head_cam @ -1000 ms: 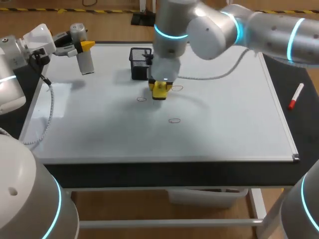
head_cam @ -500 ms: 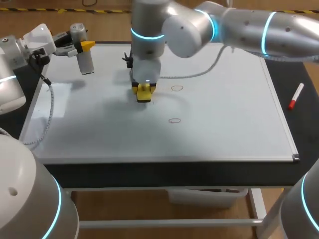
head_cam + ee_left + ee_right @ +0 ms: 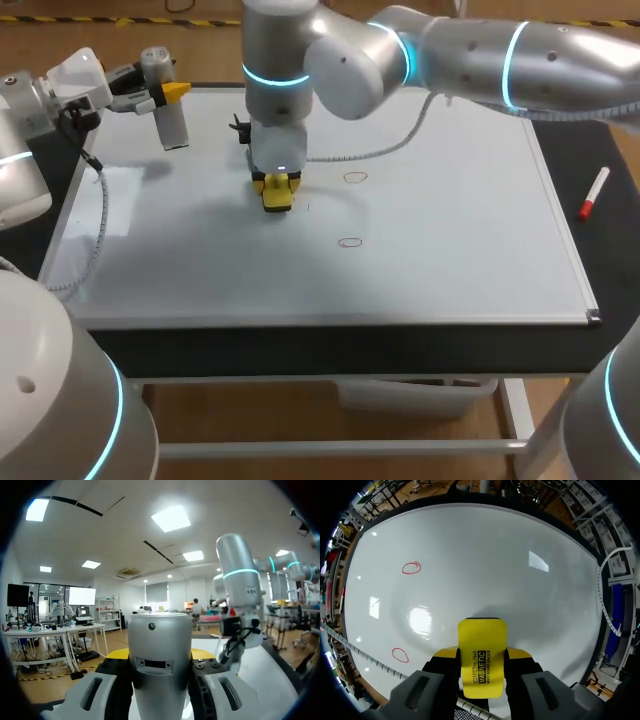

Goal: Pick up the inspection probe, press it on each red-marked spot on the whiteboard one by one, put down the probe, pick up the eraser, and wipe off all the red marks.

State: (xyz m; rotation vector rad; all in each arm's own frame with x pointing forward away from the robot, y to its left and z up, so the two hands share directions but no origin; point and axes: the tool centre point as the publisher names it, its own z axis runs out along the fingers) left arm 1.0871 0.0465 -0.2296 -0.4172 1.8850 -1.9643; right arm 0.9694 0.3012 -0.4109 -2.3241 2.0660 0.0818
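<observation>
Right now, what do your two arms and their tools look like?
The left arm and right arm are rounded silver-grey tubes with glowing cyan rings at joints. A pale ribbed cable trails from each. The left tool and right tool are grey and black with bright yellow tips.

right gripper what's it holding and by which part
The yellow eraser, clamped by the right gripper on its two long sides, around the middle of its length.
</observation>
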